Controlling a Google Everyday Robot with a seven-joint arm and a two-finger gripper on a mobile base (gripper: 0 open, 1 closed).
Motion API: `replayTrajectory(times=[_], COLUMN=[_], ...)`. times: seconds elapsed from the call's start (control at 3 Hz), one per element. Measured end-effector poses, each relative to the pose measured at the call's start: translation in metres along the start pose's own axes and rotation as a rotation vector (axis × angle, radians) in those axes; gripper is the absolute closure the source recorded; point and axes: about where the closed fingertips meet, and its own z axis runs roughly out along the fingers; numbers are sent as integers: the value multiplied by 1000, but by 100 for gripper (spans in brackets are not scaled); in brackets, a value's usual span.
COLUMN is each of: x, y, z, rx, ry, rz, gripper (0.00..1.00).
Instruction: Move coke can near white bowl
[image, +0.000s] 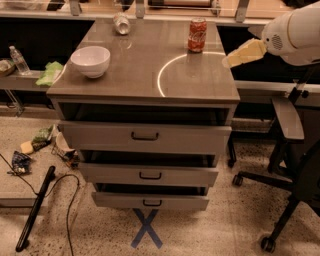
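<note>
A grey-brown cabinet with a glossy top (125, 75) stood in the middle, a thin white arc (165, 67) marked on its surface. Its three grey drawers (100, 137) with black handles were each pulled partly out. The pale speckled floor (225, 225) bore a blue tape cross (146, 228) before the lowest drawer. A black cable (70, 200) and scattered wrappers (42, 140) lay to the left, below a low shelf holding a clear plastic bottle (20, 60) and a green cloth (50, 74). A black wheeled office chair (295, 170) stood to the right. The gripper (231, 61) hung just beyond the cabinet's right edge.
</note>
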Motion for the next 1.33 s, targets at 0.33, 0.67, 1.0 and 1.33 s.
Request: replayTrajectory(times=[0.33, 0.67, 1.0, 1.33], x=[-19, -31, -40, -64], y=[-26, -56, -70, -66], z=[46, 97, 140, 176], rx=[35, 79, 91, 56], ry=[-116, -209, -245, -271], rz=[69, 137, 197, 208], gripper=[0, 0, 0, 0])
